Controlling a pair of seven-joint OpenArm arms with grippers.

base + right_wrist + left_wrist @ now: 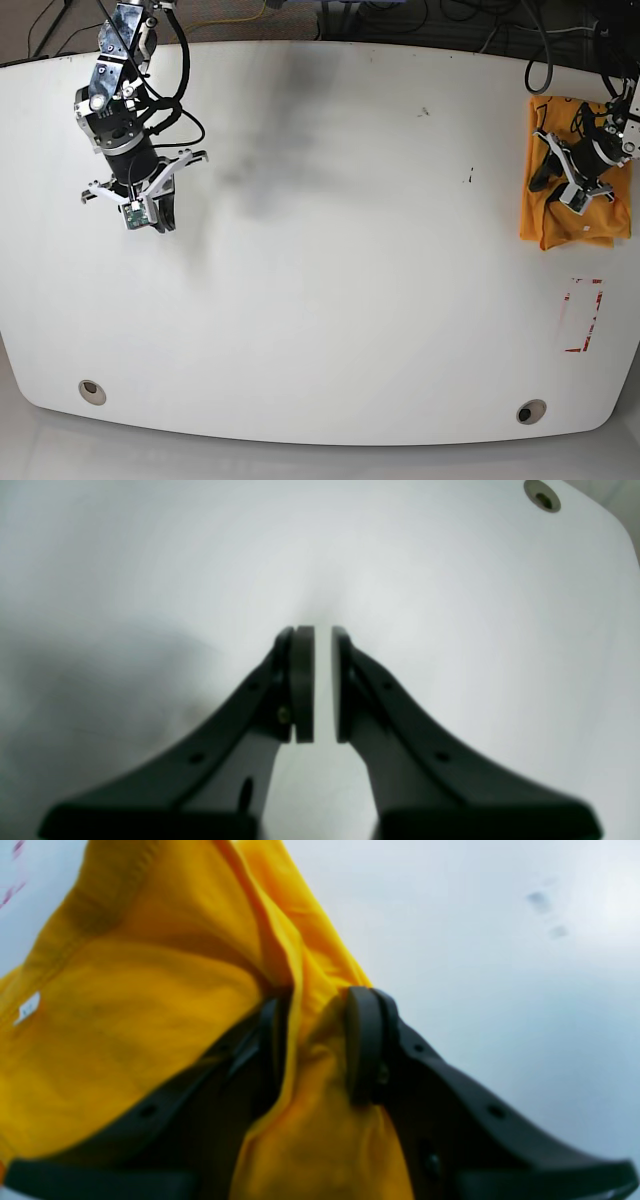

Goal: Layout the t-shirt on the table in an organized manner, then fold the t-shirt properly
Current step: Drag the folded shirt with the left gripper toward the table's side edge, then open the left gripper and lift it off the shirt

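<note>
Left gripper (317, 1045) pinching bunched orange-yellow t-shirt (150, 1005) at white table (330, 250) edge; right gripper (322, 685) pressed nearly together, holding nothing, well apart.

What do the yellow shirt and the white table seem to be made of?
The t-shirt looks like soft matte woven or knit cloth: it creases and bunches between the left gripper pads. The table looks like a hard, glossy white laminate or plastic, since it shows soft reflections.

Black curved pincer fingers (300, 685) with round screw holes; black cabled arms.
</note>
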